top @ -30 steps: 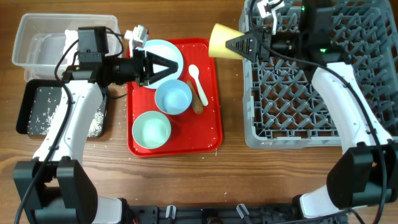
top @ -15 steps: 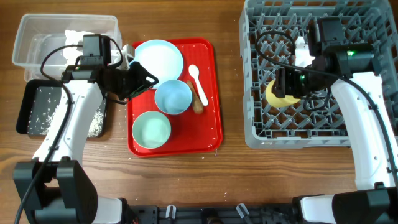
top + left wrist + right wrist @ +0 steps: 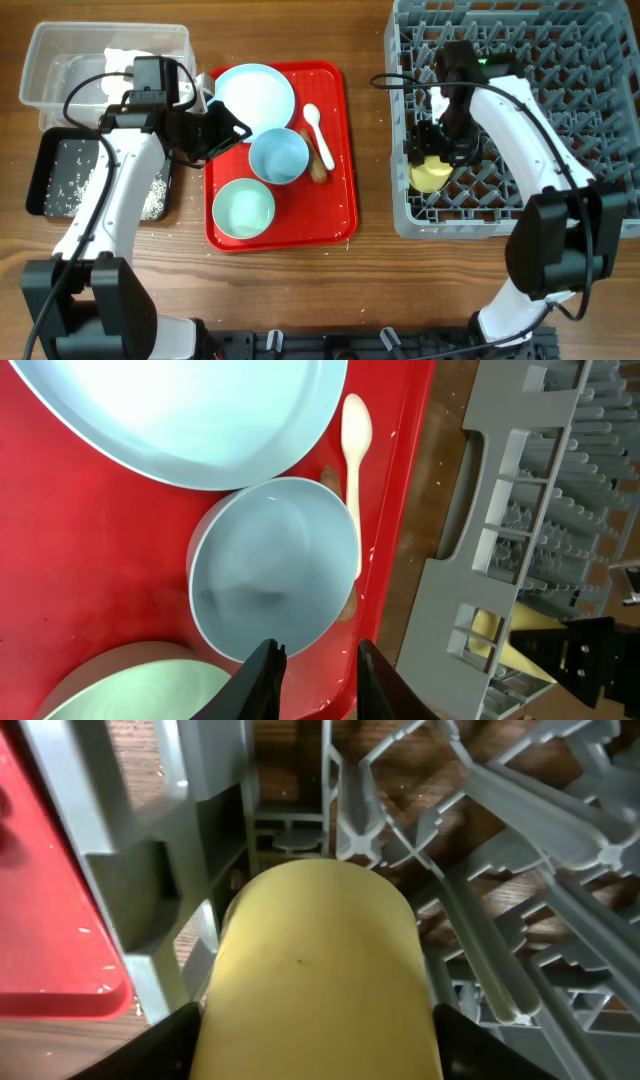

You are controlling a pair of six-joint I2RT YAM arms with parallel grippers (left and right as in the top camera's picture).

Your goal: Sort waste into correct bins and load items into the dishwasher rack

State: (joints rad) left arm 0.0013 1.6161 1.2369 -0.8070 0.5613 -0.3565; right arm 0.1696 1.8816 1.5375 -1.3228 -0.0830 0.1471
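While the right gripper opens its fingers around the yellow cup, low in the corner of the rack nearest the red tray, the step in hand looks to be seating that cup. The cup's mouth faces down. To do it well, the cup should probably settle firmly between the rack's pegs before the fingers leave it. Released too high or off-centre, it could tip against the rack's wall or roll across the lattice. A straight lift clear of the pegs seems the safest exit. Outside the rack, on its tray side, the left gripper hovers empty with its fingers narrowly apart over the rim of the blue bowl. The plate, teal bowl and spoon lie close around, not yet in the rack.
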